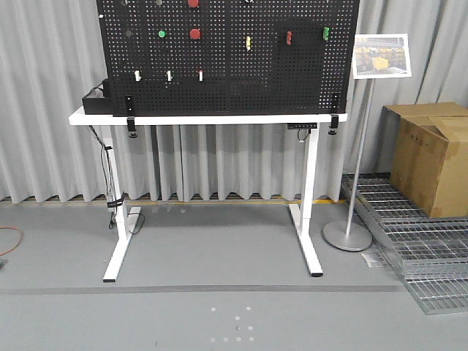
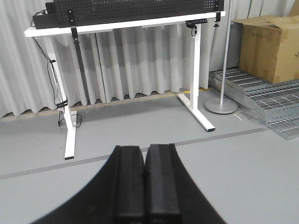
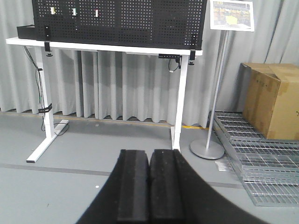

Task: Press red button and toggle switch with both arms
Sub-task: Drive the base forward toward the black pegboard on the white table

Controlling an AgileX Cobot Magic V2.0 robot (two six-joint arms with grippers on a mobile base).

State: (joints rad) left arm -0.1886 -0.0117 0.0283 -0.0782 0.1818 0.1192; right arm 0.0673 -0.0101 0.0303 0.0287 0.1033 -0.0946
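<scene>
Left gripper (image 2: 145, 184) and right gripper (image 3: 149, 184): both mine, fingers pressed together on nothing, held low and well apart from the table (image 1: 219, 117). Red button (image 1: 195, 34): on the pegboard (image 1: 241, 88), up and ahead of me, left of board centre, beside a green button (image 1: 161, 34) and above the white switches (image 1: 169, 75). I judge the left side nearer to both, and each arm must rise and reach forward.
</scene>
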